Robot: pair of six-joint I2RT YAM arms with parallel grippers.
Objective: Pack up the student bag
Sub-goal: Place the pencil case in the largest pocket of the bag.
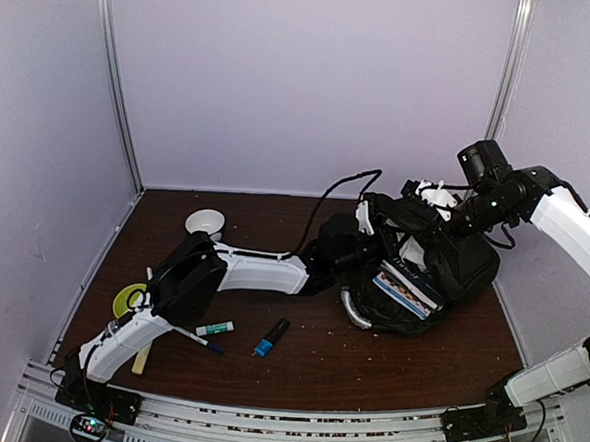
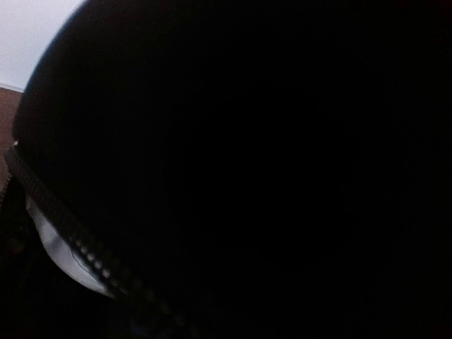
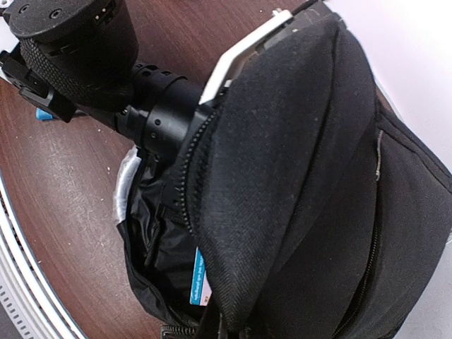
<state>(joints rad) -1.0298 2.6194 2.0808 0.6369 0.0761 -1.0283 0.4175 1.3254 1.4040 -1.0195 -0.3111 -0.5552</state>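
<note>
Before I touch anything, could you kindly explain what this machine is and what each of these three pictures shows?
These are two robot arms bolted at the near edge of the table. The wide picture looks down from above and behind them; the other two come from cameras on each wrist. The left arm reaches into the open student bag, so its wrist picture is almost all black fabric and its gripper is hidden. The right gripper is clamped on the bag's raised flap. Some books show inside. On the table lie a white bowl, a yellow-green ring, a white marker and a blue-and-black marker.
</note>
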